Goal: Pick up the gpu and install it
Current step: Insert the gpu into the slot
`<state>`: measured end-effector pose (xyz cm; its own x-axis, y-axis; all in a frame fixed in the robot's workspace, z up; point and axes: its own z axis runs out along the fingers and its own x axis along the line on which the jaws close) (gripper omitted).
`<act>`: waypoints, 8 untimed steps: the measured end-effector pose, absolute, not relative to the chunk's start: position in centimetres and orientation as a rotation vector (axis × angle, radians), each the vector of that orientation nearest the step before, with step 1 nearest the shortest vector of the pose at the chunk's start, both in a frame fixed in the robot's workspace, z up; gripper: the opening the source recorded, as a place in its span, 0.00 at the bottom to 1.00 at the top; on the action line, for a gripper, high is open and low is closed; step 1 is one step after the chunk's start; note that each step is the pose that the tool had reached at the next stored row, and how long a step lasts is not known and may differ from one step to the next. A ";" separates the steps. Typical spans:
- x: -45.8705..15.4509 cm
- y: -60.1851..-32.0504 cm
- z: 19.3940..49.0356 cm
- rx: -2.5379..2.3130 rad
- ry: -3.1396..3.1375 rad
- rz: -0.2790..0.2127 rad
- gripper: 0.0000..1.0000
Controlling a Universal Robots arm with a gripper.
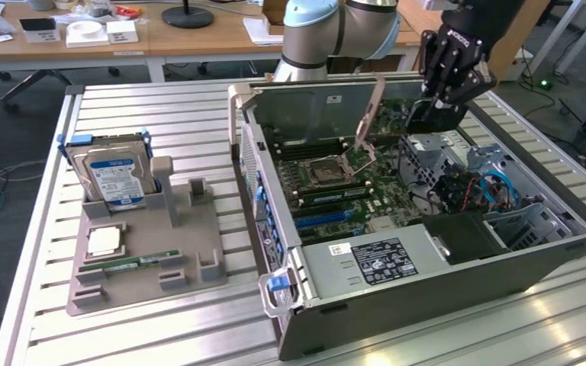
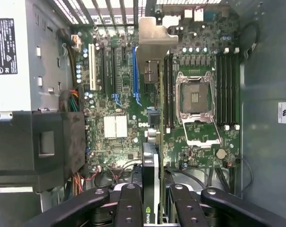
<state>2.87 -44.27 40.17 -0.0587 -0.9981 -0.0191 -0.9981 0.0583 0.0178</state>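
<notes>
Gripper (image 1: 438, 107) closed on the gpu (image 1: 415, 122), clamping the card across its flat faces near one end. That leaves the card's lower edge free to meet a slot. In the wrist view the fingers (image 2: 129, 205) sit either side of the gpu (image 2: 151, 163), which shows edge-on and runs away from the camera to its metal bracket (image 2: 155, 40). The card hangs inside the open computer case (image 1: 537, 255), above the motherboard (image 2: 117, 125). It does not look seated, and its bracket stands clear of the board in the exterior view. It is held upright and parallel to the expansion slots, presumably so it can go straight down without twisting. The bracket end faces the rear wall of the case, where the bracket openings should be. From the wrist view the card's edge lies just beside the blue slot (image 2: 135, 71), between it and the memory slots next to the empty CPU socket (image 2: 198, 101); whether it is exactly over a slot I cannot tell. The case lies on its side on the slatted metal worktop (image 1: 171, 107) with the board facing up, which gives the arm access from above. On the exterior view's left a grey parts holder (image 1: 186, 252) keeps a hard drive (image 1: 115, 179) upright, with a processor chip (image 1: 104, 242) and a green memory stick (image 1: 130, 263) lying flat. Judged stage: gpu picked up, being aligned for insertion.
</notes>
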 end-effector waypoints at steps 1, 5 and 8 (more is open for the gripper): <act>2.8 -44.3 40.1 -2.154 2.280 0.036 0.27; 2.4 -44.2 39.6 -2.156 2.269 0.023 0.27; 2.0 -44.2 39.4 -2.157 2.269 0.021 0.27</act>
<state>1.96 -44.16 39.45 -0.0509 -0.9986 -0.0172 -0.9987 0.0508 0.0025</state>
